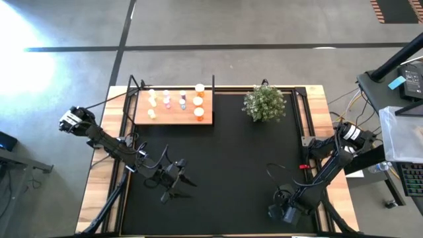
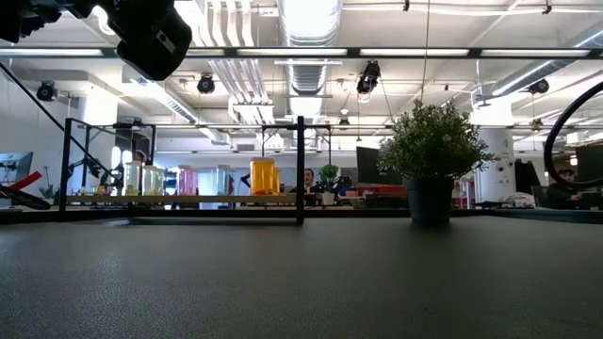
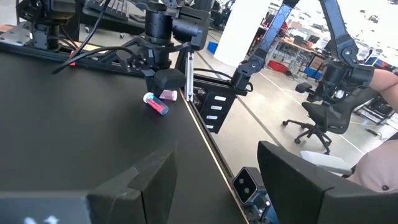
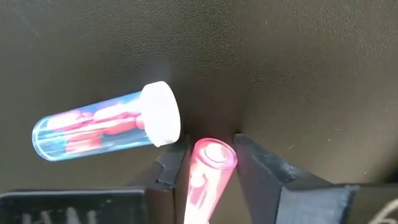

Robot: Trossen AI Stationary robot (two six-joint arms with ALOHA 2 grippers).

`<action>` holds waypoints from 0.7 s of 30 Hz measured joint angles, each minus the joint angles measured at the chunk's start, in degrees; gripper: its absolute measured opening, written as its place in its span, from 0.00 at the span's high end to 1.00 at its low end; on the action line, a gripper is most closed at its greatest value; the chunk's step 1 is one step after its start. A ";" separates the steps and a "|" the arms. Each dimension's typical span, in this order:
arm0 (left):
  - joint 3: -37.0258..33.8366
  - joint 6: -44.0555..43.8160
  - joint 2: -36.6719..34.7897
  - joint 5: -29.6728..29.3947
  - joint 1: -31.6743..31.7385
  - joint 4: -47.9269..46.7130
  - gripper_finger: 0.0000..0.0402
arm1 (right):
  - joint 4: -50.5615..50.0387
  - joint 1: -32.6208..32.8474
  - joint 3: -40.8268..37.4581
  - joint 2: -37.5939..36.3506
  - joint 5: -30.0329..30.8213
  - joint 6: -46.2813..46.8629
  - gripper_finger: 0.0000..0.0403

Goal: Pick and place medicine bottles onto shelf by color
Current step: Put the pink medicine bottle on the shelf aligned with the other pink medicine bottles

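pink bottle: lies on the mat between the two fingers of the right gripper, closed bottom end toward the camera, cap end out of view; both fingers close against its sides, clamped on it or all but; at the near right of the mat in the high view.

blue bottle: clear bluish tube with pink-red contents and a white cap, lying on its side just beside the pink bottle, cap end near the right gripper's finger; not held. seen from the left wrist it lies under the right arm's gripper near the mat's edge.

shelved bottles: about nine, standing on the shelf in loose rows; pale yellow ones at the left, pink ones mid, orange ones at the right. in the low view they stand in a line, an orange one tallest to the eye.

shelf: light-wood board with black posts, at the far left of the mat.

right gripper, high view: low at the near right edge of the mat, pointed down.

left gripper: over the near left of the mat, well apart from all bottles; fingers stand apart, nothing between them.

mat: black, covers most of the table.

plant: green, in a dark pot, far side of the mat, right of the shelf, apart from it.
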 joint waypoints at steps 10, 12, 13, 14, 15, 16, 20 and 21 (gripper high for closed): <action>0.00 0.00 0.00 0.02 -0.01 -0.02 0.49 | 0.04 0.00 0.00 0.00 0.00 -0.91 0.77; 0.00 -0.02 -0.02 0.02 -0.01 -0.02 0.49 | -0.48 0.00 0.51 0.00 0.02 -1.66 0.76; 0.00 -0.02 0.00 0.02 -0.01 -0.02 0.49 | -0.67 0.00 0.98 0.00 0.05 -2.12 0.76; 0.00 0.00 0.00 0.02 -0.01 0.00 0.49 | -0.82 0.00 1.57 0.00 0.09 -2.65 0.76; 0.00 -0.02 -0.01 0.02 -0.01 -0.01 0.49 | -1.07 -0.02 2.26 0.00 0.13 -3.10 0.76; 0.00 -0.02 -0.01 0.02 0.00 -0.01 0.49 | -1.82 -0.02 3.04 0.00 0.15 -3.55 0.77; 0.00 -0.02 -0.01 0.02 -0.01 0.00 0.49 | -8.91 -0.02 7.73 0.00 1.29 -5.29 0.78; 0.00 -0.02 -0.02 0.02 -0.01 0.02 0.49 | -11.61 -0.02 9.25 0.00 2.56 -6.07 0.78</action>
